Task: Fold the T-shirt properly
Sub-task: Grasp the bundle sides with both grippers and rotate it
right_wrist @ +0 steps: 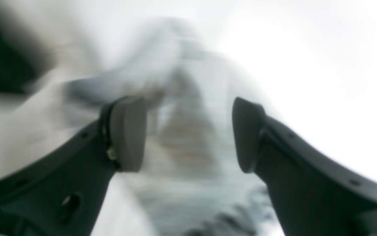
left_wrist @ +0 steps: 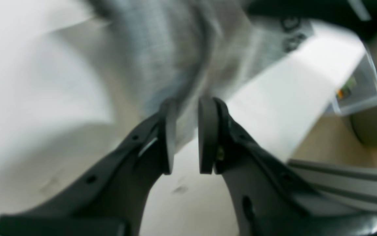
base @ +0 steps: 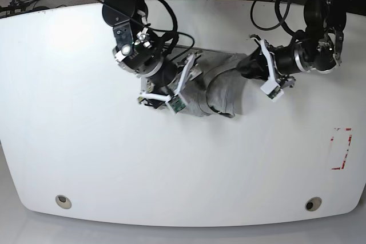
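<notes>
The crumpled light heather-grey cotton T-shirt [base: 220, 87] is bunched mid-table on the white table [base: 86, 158]. Its fabric is pinched by the left gripper [left_wrist: 186, 137]; the right gripper [right_wrist: 188, 134] is spread wide.

Nothing can be read — the T-shirt [left_wrist: 181, 62] shows a few dark, blurred letter shapes near its edge in the left wrist view, and they stay illegible.

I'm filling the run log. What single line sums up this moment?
left tool: pinching T-shirt | right tool: open over cloth | T-shirt: bunched on table, unfolded
</notes>
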You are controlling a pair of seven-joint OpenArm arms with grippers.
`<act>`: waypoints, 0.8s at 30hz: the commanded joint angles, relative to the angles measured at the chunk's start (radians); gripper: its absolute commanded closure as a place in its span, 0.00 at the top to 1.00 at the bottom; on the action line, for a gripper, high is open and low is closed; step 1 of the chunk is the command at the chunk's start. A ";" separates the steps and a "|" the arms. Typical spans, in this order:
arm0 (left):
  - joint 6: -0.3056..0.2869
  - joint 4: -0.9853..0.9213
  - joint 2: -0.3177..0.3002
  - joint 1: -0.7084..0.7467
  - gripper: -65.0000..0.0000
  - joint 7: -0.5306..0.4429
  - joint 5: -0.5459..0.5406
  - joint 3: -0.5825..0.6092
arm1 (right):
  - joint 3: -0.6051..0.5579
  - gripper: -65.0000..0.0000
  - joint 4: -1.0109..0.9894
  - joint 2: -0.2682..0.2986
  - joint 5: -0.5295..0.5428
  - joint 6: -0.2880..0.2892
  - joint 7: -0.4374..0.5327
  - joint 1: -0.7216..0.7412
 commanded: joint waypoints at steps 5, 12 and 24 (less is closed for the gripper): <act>-0.003 0.019 0.076 -0.014 0.18 -0.015 0.115 0.107 | 0.140 0.58 -0.128 0.099 0.153 0.008 0.025 0.131; -0.003 0.016 0.100 -0.008 0.18 -0.015 0.239 0.242 | 0.154 0.27 -0.401 0.194 0.183 0.014 0.061 0.277; -0.003 0.008 0.096 0.023 0.18 -0.015 0.379 0.268 | 0.094 0.26 -0.663 0.237 0.182 0.111 0.219 0.341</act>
